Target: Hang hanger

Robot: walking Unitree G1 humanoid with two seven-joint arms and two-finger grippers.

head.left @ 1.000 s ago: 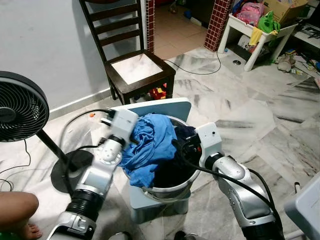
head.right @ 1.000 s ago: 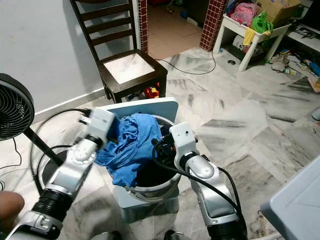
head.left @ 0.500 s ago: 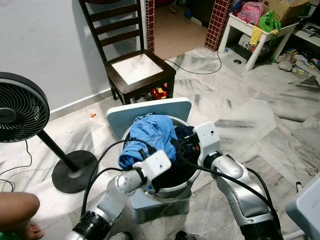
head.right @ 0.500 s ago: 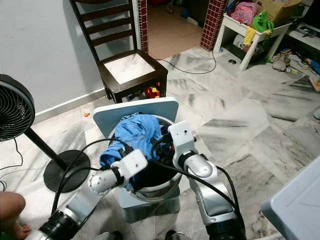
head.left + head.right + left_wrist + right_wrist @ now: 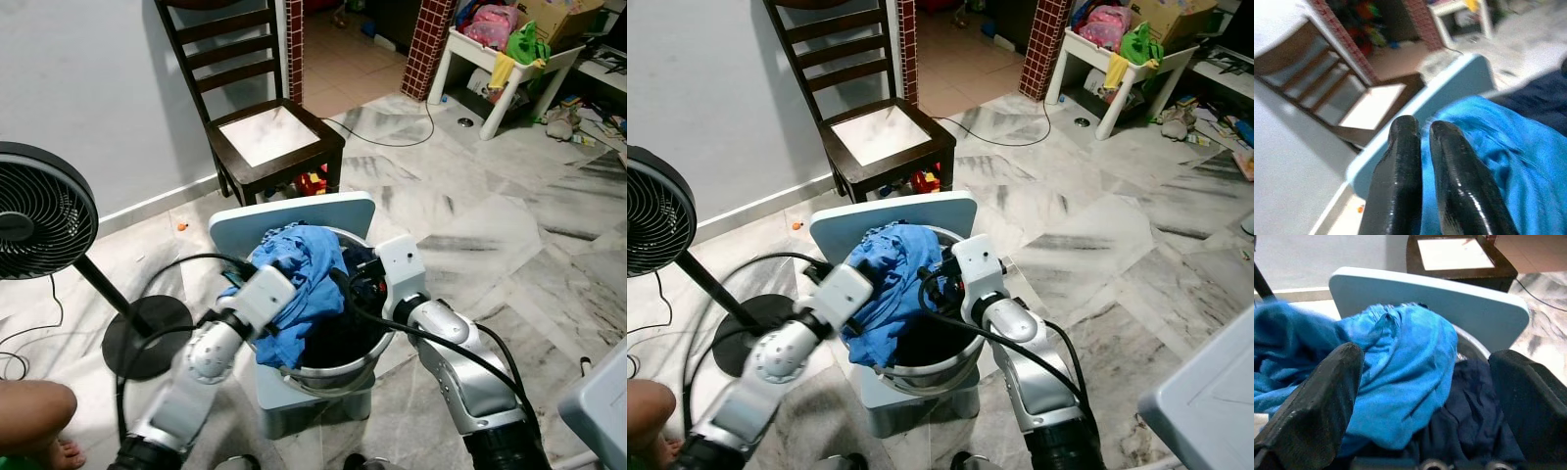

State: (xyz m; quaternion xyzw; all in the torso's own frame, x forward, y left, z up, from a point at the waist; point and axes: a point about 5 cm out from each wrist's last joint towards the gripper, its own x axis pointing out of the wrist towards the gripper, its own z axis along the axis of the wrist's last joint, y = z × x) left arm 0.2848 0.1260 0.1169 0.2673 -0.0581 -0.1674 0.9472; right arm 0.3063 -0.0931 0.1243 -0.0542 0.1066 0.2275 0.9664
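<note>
A crumpled blue garment (image 5: 302, 279) lies heaped over the left rim of a round metal basin (image 5: 338, 375). A dark navy garment (image 5: 1469, 406) lies beside it inside the basin. My left gripper (image 5: 1422, 126) is at the left side of the heap, shut, its two black fingers pressed almost together on the blue cloth, which shows between them. My right gripper (image 5: 1425, 355) reaches into the basin from the right and stands wide open, one finger (image 5: 1317, 401) over the blue cloth and the other over the navy one.
The basin rests on a pale blue plastic stool (image 5: 294, 213). Behind it stands a dark wooden chair (image 5: 269, 137). A black standing fan (image 5: 39, 220) is at the left, with a person's foot (image 5: 34, 411) below it. A cluttered white shelf (image 5: 500, 69) is far right.
My left arm swung from the cloth's upper left down to the basin's front, then back up to its left side. The blue cloth shifted with it. The right arm barely moved.
</note>
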